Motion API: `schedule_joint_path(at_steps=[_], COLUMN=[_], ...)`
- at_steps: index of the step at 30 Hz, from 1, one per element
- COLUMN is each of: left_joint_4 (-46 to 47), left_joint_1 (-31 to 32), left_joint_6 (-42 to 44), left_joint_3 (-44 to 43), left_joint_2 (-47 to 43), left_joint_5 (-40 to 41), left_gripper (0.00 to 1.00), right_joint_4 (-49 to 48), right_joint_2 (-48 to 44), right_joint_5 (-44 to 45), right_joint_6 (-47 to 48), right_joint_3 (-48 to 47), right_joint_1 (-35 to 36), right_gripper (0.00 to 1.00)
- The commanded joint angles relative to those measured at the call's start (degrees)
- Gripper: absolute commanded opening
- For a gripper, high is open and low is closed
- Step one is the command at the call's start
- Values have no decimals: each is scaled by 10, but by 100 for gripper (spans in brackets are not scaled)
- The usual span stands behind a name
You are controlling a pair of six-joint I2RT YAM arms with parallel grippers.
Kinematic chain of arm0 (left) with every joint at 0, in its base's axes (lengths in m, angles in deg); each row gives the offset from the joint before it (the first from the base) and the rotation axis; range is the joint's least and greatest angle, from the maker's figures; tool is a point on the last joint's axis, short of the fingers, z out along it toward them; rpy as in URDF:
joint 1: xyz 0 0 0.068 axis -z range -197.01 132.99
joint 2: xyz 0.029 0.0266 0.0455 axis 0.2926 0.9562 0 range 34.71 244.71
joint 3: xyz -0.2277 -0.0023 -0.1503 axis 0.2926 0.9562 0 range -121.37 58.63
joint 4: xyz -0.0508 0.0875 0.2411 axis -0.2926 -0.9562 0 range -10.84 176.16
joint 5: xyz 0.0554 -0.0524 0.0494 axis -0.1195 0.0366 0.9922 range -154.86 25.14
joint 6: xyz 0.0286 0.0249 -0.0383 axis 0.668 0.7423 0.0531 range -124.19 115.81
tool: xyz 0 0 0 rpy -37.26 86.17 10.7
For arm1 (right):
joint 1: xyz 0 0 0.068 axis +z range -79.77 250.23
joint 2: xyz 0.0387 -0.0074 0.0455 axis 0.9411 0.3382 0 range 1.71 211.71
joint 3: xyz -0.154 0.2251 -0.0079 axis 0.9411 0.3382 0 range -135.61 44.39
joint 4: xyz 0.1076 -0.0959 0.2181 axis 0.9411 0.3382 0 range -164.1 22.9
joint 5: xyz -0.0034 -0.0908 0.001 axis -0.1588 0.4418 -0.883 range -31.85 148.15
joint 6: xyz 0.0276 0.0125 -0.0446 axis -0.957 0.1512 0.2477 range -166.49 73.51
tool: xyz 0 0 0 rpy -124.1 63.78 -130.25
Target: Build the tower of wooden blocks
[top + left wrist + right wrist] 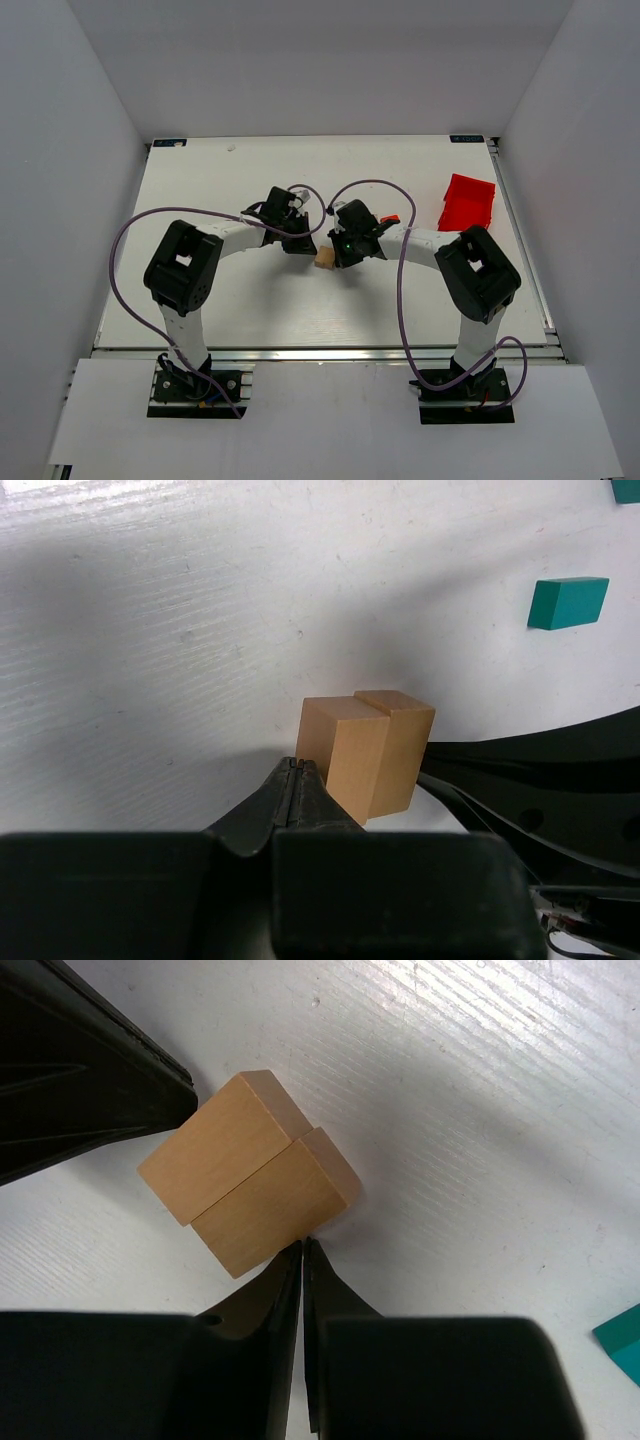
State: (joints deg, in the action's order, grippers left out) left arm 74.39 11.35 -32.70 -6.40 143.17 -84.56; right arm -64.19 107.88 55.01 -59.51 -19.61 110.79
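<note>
Left gripper [297, 770] and right gripper [303, 1250], both clenched empty, flank the tan block pair [250, 1172], probably to square it flush on the surface [150, 630].

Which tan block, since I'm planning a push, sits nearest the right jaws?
The tan block just ahead of the shut right jaws; the other tan block lies beyond it.

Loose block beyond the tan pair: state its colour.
The loose block is teal, clearest in the left wrist view.

A lab rig: white panels [60, 150] box in the table [250, 310].
</note>
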Motion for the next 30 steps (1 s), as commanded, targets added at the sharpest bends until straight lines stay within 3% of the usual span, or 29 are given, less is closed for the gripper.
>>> schedule_joint_path(at_steps=[1, 8, 11, 14, 16, 17, 18, 19, 20, 22, 30], left_joint_4=[7, -41, -78, -105, -120, -125, -130, -146, -155, -189, -250], left_joint_1=[10, 1, -5, -3, -4, -4, -3, -2, 0, 0, 1], left_joint_6=[-1, 2, 3, 4, 1, 0, 0, 0, -1, -7, -39], left_joint_3=[-22, -31, -47, -55, -50, -47, -44, -35, -31, -19, 89], left_joint_2=[-3, -31, -53, -95, -121, -152, -169, -187, -205, -256, -410], left_joint_5=[-4, 58, 87, 134, 143, 147, 154, 162, 177, 189, 233], left_gripper=[0, 0, 11, 38, 63, 67, 73, 89, 98, 98, 98], right_joint_4=[-13, 18, 27, 40, 57, 63, 76, 82, 89, 110, 159], right_joint_2=[-8, -33, -67, -102, -126, -134, -141, -156, -163, -174, -112], right_joint_5=[5, 58, 79, 105, 121, 137, 148, 157, 180, 203, 262], right_joint_6=[4, -3, 1, 2, -5, -8, -18, -23, -30, -53, -140], right_joint_3=[-9, -9, -3, -3, -2, 1, 6, 9, 11, 18, -5], right_joint_1=[0, -3, -4, -7, -10, -13, -14, -16, -18, -23, -48], right_gripper=[10, 22, 27, 37, 45, 51, 57, 72, 82, 89, 89])
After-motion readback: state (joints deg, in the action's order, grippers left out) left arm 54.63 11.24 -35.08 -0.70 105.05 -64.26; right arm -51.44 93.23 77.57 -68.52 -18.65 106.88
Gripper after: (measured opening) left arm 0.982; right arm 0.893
